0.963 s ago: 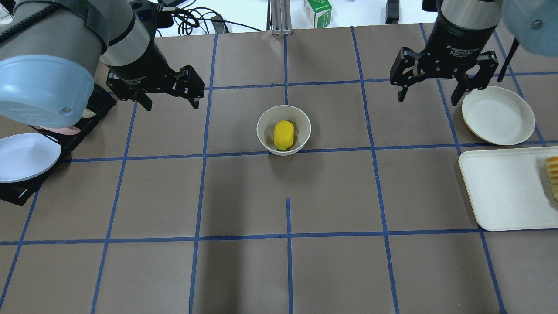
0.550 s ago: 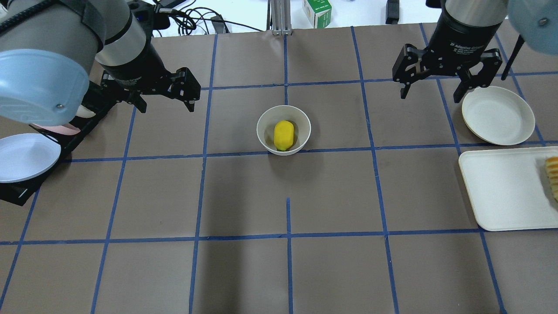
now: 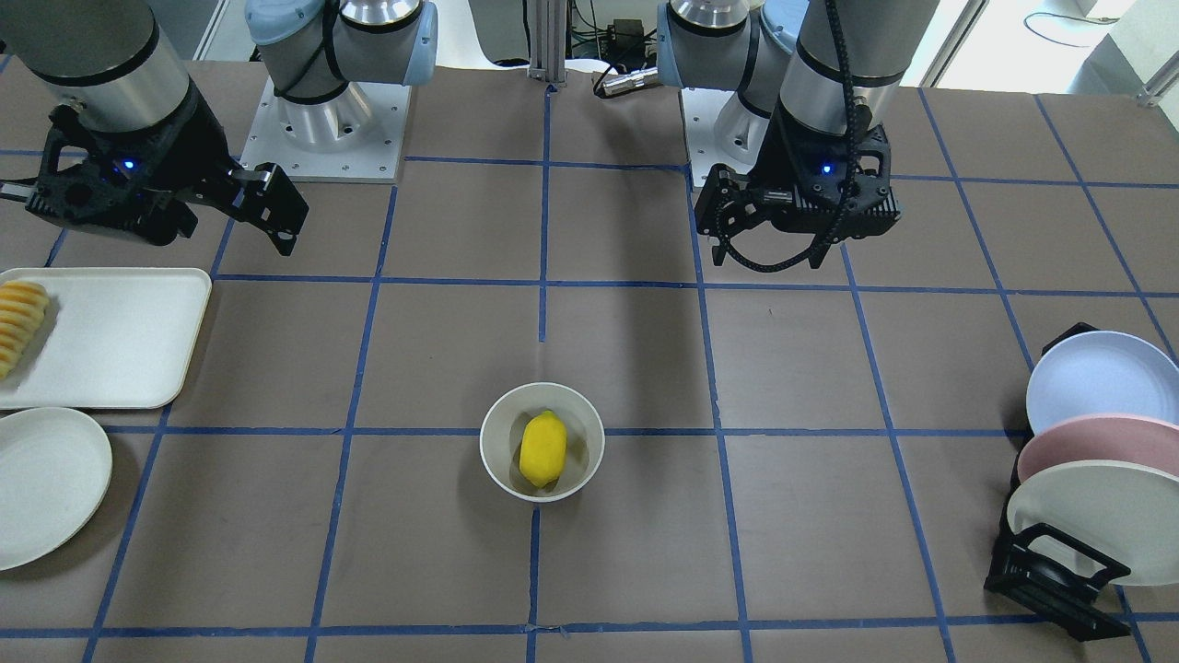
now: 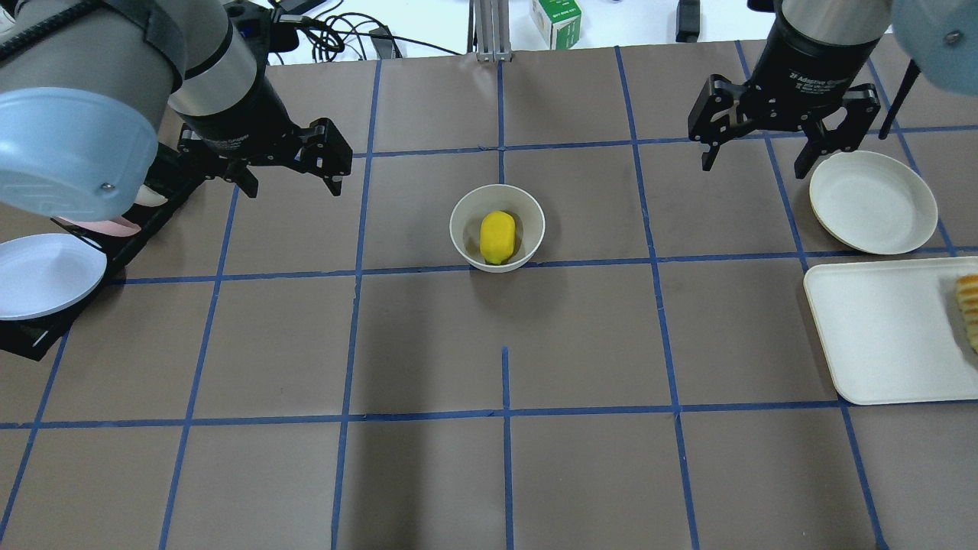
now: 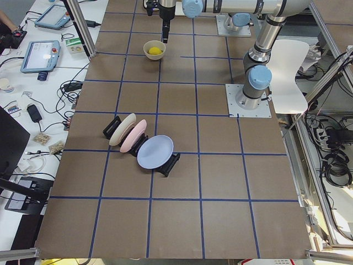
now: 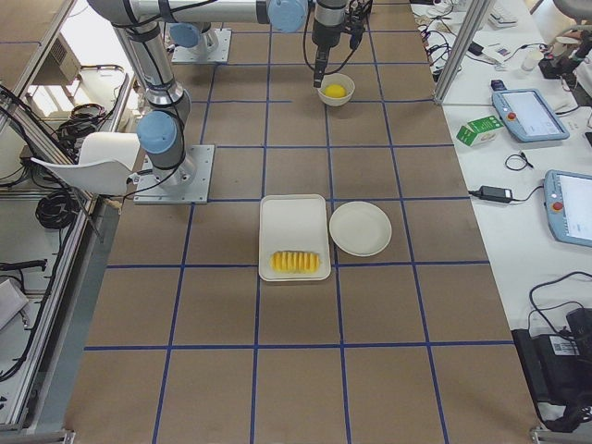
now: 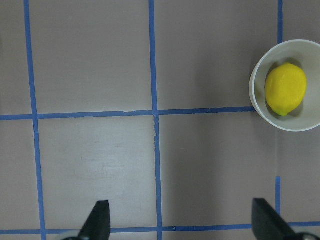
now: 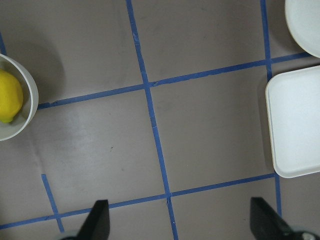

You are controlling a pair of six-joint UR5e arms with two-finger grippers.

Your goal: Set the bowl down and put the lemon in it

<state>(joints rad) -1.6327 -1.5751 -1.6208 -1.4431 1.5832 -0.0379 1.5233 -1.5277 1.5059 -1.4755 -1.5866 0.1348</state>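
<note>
The off-white bowl (image 4: 461, 221) stands upright at the table's middle with the yellow lemon (image 4: 497, 235) lying inside it. Both also show in the front view, the bowl (image 3: 493, 442) around the lemon (image 3: 542, 448). My left gripper (image 4: 290, 182) hangs open and empty to the left of the bowl, well apart from it. My right gripper (image 4: 754, 162) hangs open and empty far to the right of it. The left wrist view shows the bowl (image 7: 300, 122) and lemon (image 7: 285, 89) at its right edge. The right wrist view shows the lemon (image 8: 9, 96) at its left edge.
A shallow off-white plate (image 4: 873, 201) lies at the right, just beside my right gripper. A white tray (image 4: 879, 336) with sliced ridged food (image 4: 969, 309) lies in front of it. A black rack (image 4: 30, 336) with pastel plates stands at the left edge under my left arm.
Both grippers have hardly moved. Both stay open. The bowl and lemon have not moved.
</note>
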